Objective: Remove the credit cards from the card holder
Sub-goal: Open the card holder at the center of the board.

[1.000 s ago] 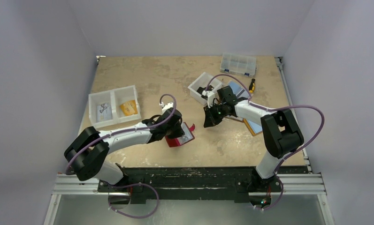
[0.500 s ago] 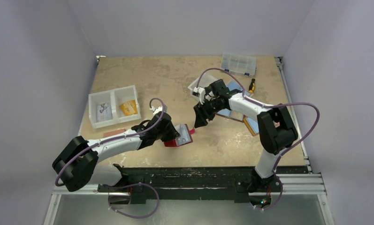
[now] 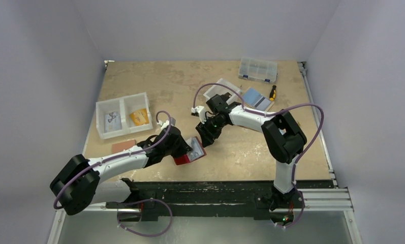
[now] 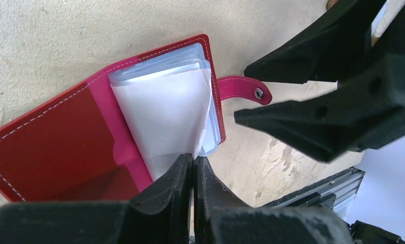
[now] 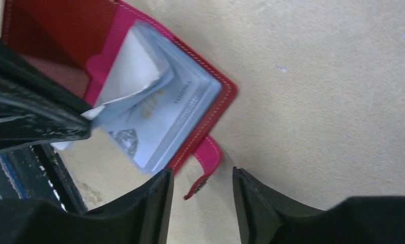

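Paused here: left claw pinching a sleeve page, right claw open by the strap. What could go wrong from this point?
1. The left claw is shut on just the corner of a sleeve page. A pull might tear it, or drag the whole card holder along.
2. The open right claw lines up on the strap tab, not the VIP card. Closing now would likely grab the tab.

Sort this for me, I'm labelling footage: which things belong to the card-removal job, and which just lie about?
In the job: red card holder, VIP card inside it, left end effector pinching a clear sleeve, open right end effector.
Lying about: white divided bin, clear organizer box, screwdriver, brown holder.
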